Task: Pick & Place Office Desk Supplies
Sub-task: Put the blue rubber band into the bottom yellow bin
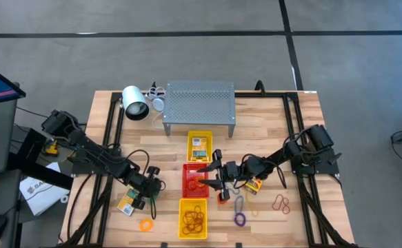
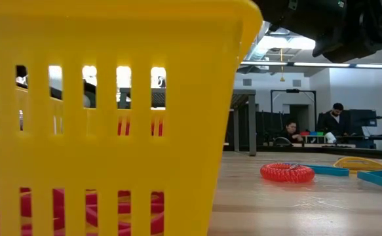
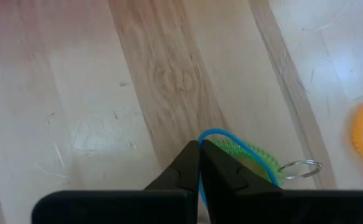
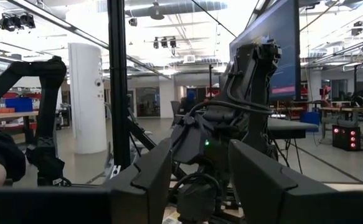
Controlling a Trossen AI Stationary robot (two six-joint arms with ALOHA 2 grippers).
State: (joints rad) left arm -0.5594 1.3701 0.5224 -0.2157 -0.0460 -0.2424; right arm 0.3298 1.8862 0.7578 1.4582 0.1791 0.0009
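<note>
Left claw (image 3: 199,163) pressed together, pinching a blue band (image 3: 221,134) beside a green coil (image 3: 249,155) on the counter (image 3: 106,93); band is judged light, limp and slippery, best nipped across its strand. Right claw (image 1: 214,173) spread, hanging above the red tray (image 1: 187,180).

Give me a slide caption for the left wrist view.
Left gripper fingers shut on a blue band beside a green coil ring on the wooden table.
</note>
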